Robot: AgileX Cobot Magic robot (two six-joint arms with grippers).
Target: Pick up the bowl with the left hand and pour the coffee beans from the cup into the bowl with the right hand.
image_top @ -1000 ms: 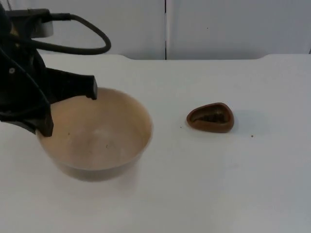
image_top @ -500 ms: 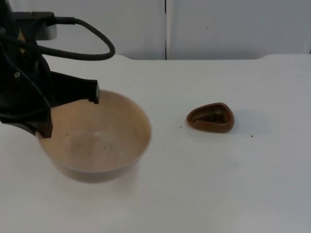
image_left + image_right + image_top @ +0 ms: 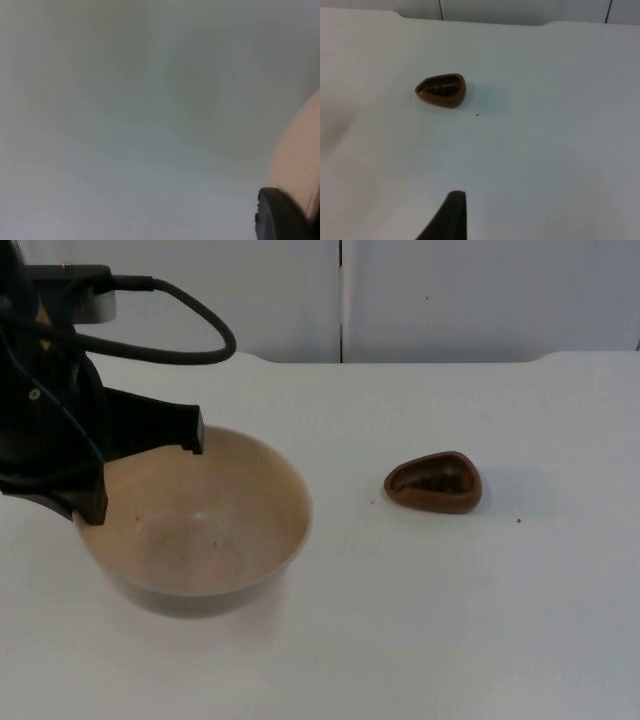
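Note:
A wide beige bowl (image 3: 200, 530) sits at the table's left, seemingly just off the surface, with a few dark specks inside. My left gripper (image 3: 140, 468) is shut on its left rim, both fingers closed together there. In the left wrist view the bowl's pale wall (image 3: 297, 160) stands right beside a black fingertip (image 3: 280, 215). A small brown cup (image 3: 435, 483) with dark coffee beans stands right of centre, seen also as the cup (image 3: 441, 90) ahead of my right gripper (image 3: 451, 202), which waits well short of it.
The white table (image 3: 430, 620) ends at a grey partition wall (image 3: 450, 300) behind. A single dark speck (image 3: 518, 520) lies just right of the cup. Bare table surface stretches between bowl and cup and along the front edge.
The left gripper is holding still on the bowl's rim, and the bowl has steadied. The cup has not moved.

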